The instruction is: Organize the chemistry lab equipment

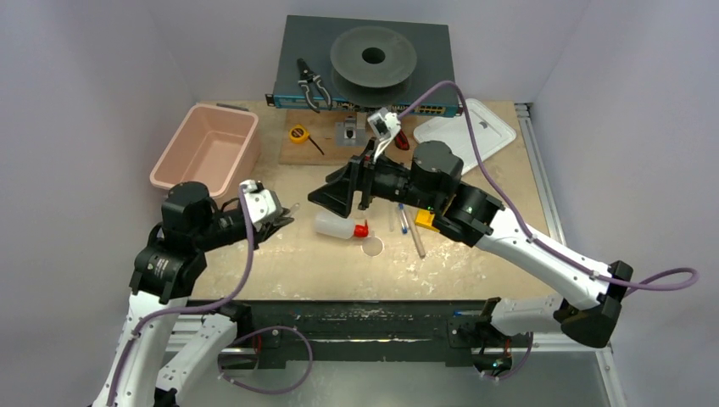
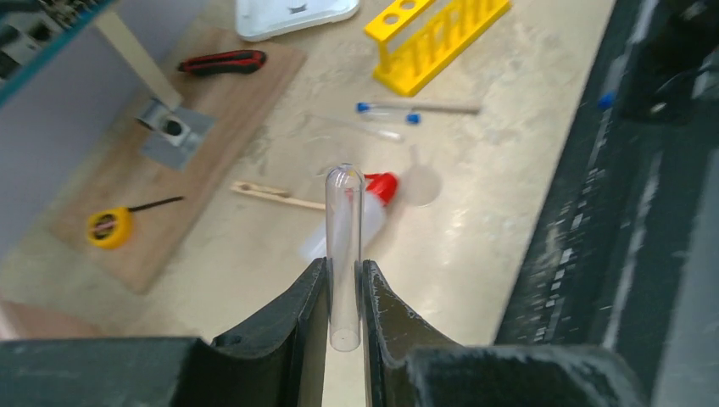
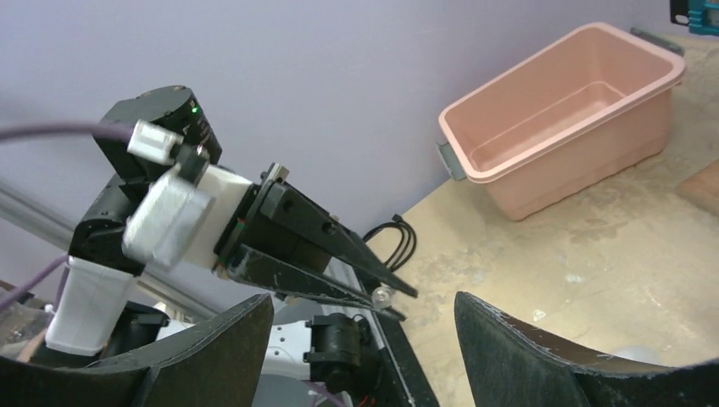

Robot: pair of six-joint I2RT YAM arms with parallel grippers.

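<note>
Beige tabletop, lilac walls, pink tub, left fingers gripping tube

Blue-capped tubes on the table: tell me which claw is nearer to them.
Right. The open right claw hangs just left of the blue-capped tubes; the left claw, gripping a clear tube, sits farther left.

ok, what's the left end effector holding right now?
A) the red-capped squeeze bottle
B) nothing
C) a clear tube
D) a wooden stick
C: in the left wrist view, a clear tube sits clamped between the fingers of the left end effector, while the squeeze bottle lies on the table beyond it.
</note>
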